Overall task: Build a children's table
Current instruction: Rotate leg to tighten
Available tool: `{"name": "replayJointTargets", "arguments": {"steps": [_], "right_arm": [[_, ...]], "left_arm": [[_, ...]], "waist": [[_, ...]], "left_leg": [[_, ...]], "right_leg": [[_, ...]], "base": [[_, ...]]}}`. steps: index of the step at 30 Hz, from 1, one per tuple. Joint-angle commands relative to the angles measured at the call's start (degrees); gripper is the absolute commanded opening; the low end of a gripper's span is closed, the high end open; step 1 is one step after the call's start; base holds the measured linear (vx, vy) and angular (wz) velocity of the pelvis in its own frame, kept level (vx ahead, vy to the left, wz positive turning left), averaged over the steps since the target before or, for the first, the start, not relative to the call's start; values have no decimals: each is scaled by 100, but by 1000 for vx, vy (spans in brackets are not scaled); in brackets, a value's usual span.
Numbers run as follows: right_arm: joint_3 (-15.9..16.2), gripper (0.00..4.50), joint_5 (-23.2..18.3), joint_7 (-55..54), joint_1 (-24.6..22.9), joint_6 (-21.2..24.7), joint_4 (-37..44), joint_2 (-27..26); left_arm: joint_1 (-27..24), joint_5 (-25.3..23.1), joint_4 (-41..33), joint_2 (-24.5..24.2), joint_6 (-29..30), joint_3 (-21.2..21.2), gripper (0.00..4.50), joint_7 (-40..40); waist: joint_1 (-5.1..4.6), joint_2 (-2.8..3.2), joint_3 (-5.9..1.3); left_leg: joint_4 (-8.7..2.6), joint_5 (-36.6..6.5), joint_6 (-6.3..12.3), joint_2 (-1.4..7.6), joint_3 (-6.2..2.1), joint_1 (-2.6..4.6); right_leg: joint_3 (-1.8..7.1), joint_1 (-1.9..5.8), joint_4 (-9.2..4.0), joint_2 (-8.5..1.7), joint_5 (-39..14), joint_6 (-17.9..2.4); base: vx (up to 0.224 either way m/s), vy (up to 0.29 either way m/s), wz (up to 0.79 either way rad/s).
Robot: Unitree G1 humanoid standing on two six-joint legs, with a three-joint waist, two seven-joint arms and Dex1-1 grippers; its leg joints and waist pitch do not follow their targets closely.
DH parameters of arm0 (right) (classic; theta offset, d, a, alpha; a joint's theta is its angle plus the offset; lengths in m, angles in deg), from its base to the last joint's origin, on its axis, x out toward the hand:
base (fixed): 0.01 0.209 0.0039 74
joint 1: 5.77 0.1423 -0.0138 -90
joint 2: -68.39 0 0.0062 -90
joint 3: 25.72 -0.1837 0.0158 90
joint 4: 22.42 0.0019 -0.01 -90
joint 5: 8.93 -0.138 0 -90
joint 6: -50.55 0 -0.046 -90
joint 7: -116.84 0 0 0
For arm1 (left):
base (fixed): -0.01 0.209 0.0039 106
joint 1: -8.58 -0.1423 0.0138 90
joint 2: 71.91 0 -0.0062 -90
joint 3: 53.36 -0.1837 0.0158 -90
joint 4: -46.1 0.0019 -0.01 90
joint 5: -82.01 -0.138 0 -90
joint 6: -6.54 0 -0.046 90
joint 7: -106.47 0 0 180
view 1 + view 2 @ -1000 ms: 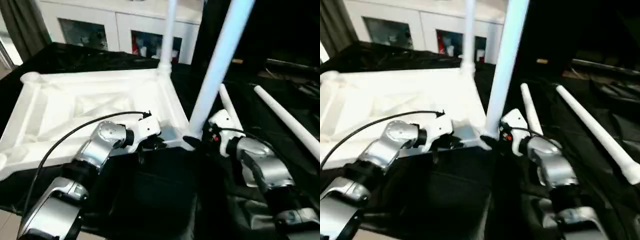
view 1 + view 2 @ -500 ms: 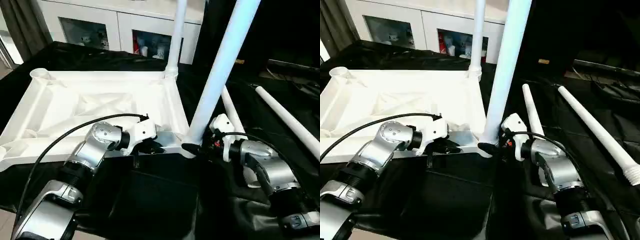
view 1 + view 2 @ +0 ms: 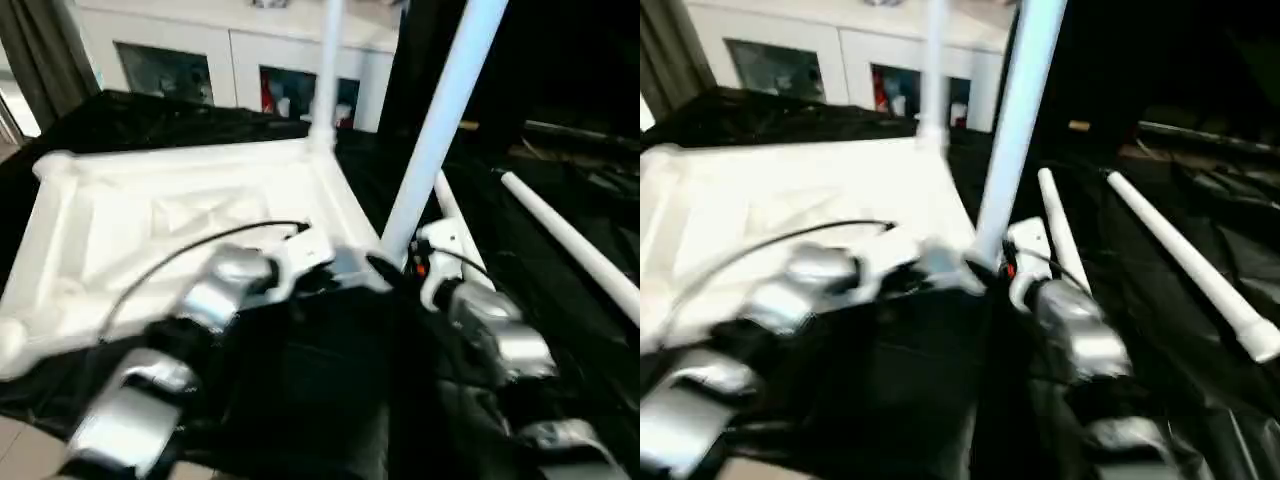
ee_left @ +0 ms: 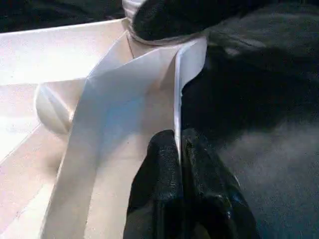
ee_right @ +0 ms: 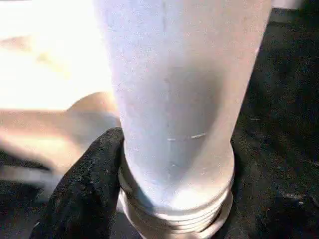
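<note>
Tabletop [image 3: 180, 220] lies upside down on the black-draped bench [image 3: 560, 300], left-centre. Far-right corner already carries an upright leg [image 3: 328, 70]. A second leg [image 3: 440, 120] stands in the near-right corner socket, leaning slightly right. Two spare legs [image 3: 1180, 260] lie flat on the bench to the right, well apart from the tabletop.

Left gripper [image 4: 178, 149]: jaws clenched on the thin raised rim of the tabletop near that near-right corner, pinching the edge. Right gripper [image 5: 169, 164]: jaws wrapped around the base of the near leg, just above its threaded collar; one black finger [image 5: 84, 184] lies against the tube. I read it as a grasp.

Handling, my judgement:
- Hollow white plastic, so light. Legs are stiff but long, so a high grip gives leverage and tips the socket joint. Hold low, by the collar, as now.
- Tube surface looks smooth and glossy, likely to slip under twist. Needs firm squeeze.
- Rim is thin and will flex. Fine for steadying, poor for lifting the whole tabletop.
- Threads at the base can cross if the leg goes in tilted. Straighten first.
</note>
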Motion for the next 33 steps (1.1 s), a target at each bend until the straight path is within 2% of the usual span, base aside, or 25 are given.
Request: {"name": "replayJointTargets", "arguments": {"steps": [1, 2, 3, 4, 7, 9, 11, 14, 15, 16, 18, 20, 21, 22, 23, 24, 26, 28, 30, 33], "right_arm": [[105, 270, 230, -671, 37, 47, -498, -296], [166, 270, 307, -809, 97, -31, -578, -400], [208, 270, 353, -870, 127, -79, -618, -450], [259, 270, 393, -890, 180, -136, -667, -546], [285, 270, 348, -726, 218, -207, -690, -602], [180, 326, 270, -670, 278, -261, -772, -654], [133, 342, 231, -636, 305, -265, -786, -652], [268, 361, 357, -360, 319, -397, -698, -402], [285, 361, 345, -215, 294, -445, -606, -299], [276, 361, 272, 4, 248, -456, -470, -181], [339, 361, 116, 667, 113, -484, -159, 113], [428, 361, 46, 1200, 2, -490, 60, 357], [428, 361, 46, 1200, 2, -490, 60, 357], [553, 361, 9, 1848, -115, -475, 288, 697], [584, 361, 0, 2024, -140, -463, 341, 796], [596, 361, 0, 2119, -149, -461, 361, 845], [603, 361, -75, 2501, -170, -458, 462, 1079], [612, 361, -141, 2771, -173, -384, 522, 1224], [647, 361, -145, 2979, -172, -366, 549, 1344], [675, 361, -152, 3140, -171, -356, 574, 1410]], "left_arm": [[49, 1, 290, 432, 232, 55, 0, -653], [100, 1, 331, 552, 278, 53, 0, -758], [126, 3, 350, 613, 297, 52, 0, -807], [159, -9, 370, 693, 235, 10, 0, -764], [174, -15, 365, 727, 187, -21, 0, -700], [206, -42, 450, 724, 142, -20, 0, -692], [205, -47, 468, 690, 123, -20, 0, -668], [132, -52, 434, 488, 10, -25, 0, -446], [96, -54, 395, 405, -48, -43, 0, -345], [55, -39, 335, 319, -70, -54, 0, -218], [-35, 15, 200, 132, -179, -60, 0, 74], [-96, 68, 104, -13, -222, -76, 0, 354], [-96, 68, 104, -13, -222, -76, 0, 354], [-174, 149, -12, -222, -344, -105, 0, 782], [-193, 170, -42, -287, -401, -118, 0, 912], [-202, 181, -56, -322, -434, -124, 0, 983], [-300, 306, -175, -532, -686, -132, 0, 1442], [-317, 282, -165, -673, -818, -151, 0, 1601], [-327, 290, -175, -784, -858, -149, 0, 1755], [-347, 352, -233, -841, -795, -125, 0, 1868]], "waist": [[-16, -31, -245], [-14, 23, -244], [-30, -1, -240], [-20, 4, -251], [-18, -1, -256], [-18, 2, -257], [-24, 6, -250], [-19, -8, -249], [-25, -47, -252], [-9, -25, -256], [-7, -30, -257], [24, -35, -267], [14, -34, -267], [17, -6, -285], [25, -23, -287], [11, -9, -295], [7, -19, -317], [9, -13, -322], [27, -4, -325], [36, -17, -305]], "left_leg": [[-444, -1947, -151, 325, -188, 108], [-442, -1950, -179, 325, -187, 123], [-444, -2006, -208, 318, -189, 132], [-449, -1978, -171, 318, -194, 114], [-449, -1943, -46, 316, -186, 94], [-452, -1899, -10, 316, -183, 83], [-461, -1962, -4, 317, -189, 80], [-461, -1988, 5, 322, -196, 71], [-462, -1964, 26, 325, -197, 59], [-458, -1905, 55, 332, -194, 63], [-452, -1778, 114, 330, -185, 46], [-423, -1569, 281, 334, -166, 34], [-423, -1525, 304, 334, -162, 22], [-418, -1437, 318, 332, -170, 13], [-407, -1369, 350, 344, -161, 18], [-389, -1136, 454, 339, -150, 4], [-366, -927, 526, 338, -150, -2], [-344, -795, 638, 347, -135, 17], [-328, -708, 697, 350, -117, 49], [-341, -831, 659, 356, -113, 42]], "right_leg": [[216, 69, -534, -353, -2228, -975], [223, 47, -535, -356, -2200, -986], [211, 38, -552, -342, -2226, -973], [209, 65, -550, -350, -2153, -965], [214, 73, -550, -341, -1993, -942], [214, 78, -543, -337, -1905, -965], [209, 78, -550, -339, -1990, -973], [208, 81, -564, -357, -2115, -941], [202, 94, -562, -352, -2110, -930], [207, 93, -553, -358, -2024, -937], [207, 114, -530, -347, -1773, -997], [207, 139, -496, -349, -1433, -1094], [210, 140, -486, -353, -1415, -1120], [196, 163, -474, -348, -1316, -1154], [199, 170, -464, -346, -1202, -1180], [198, 172, -402, -335, -765, -1339], [189, 199, -357, -334, -445, -1460], [191, 190, -324, -327, -136, -1584], [192, 175, -302, -318, 57, -1678], [190, 186, -316, -334, -146, -1705]], "base": [[0, 0, 0], [0, 0, 0], [0, 0, 0], [0, 0, 0], [0, 0, 0], [0, 0, 0], [0, 0, 0], [0, 0, 0], [0, 0, 0], [0, 0, 0], [0, 0, 0], [0, 0, 0], [0, 0, 0], [0, 0, 0], [0, 0, 0], [0, 0, 0], [0, 0, 0], [0, 0, 0], [0, 0, 0], [0, 0, 0]]}}
